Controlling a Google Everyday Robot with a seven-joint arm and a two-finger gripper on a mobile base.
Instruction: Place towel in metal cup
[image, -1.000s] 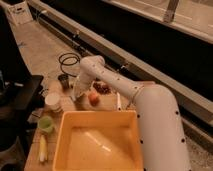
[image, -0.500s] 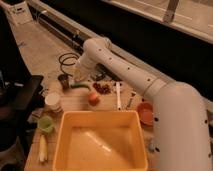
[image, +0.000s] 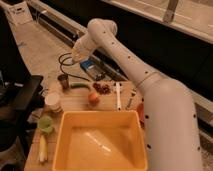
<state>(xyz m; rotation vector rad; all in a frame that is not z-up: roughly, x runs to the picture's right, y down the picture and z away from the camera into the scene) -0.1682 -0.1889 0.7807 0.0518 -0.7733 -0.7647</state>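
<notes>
Camera view looks down on a small wooden table (image: 75, 102). 1 white robot arm (image: 150, 95) sweeps in from 4 o'clock, rises to an elbow near 12 o'clock, then bends down to the left. Its gripper (image: 77, 54) hangs in the air at 10 o'clock in the frame, beyond the table's far edge. Whether it is open or closed, and whether it holds anything, cannot be told.

A small blue patch, part of a device on the floor (image: 89, 67), shows just beside the gripper at its 4 o'clock. The metal cup (image: 63, 81), dark and upright, stands at the table's far left corner, at 7 o'clock from the gripper and apart from it.

At 3 o'clock of the metal cup lies a green vegetable (image: 80, 86), then a dark red cluster (image: 102, 88). An orange fruit (image: 93, 98) sits at 7 o'clock of that cluster, and a white utensil (image: 118, 96) lies at its 4 o'clock. A white cup (image: 52, 101) stands at 7 o'clock of the metal cup, with a light green cup (image: 46, 123) at 6 o'clock of the white one. A large yellow bin (image: 62, 145) fills the near side at 6 o'clock, and a pale yellow long item (image: 42, 149) lies at its 9 o'clock. Black cable (image: 67, 60) loops on the floor at 8 o'clock of the gripper.
</notes>
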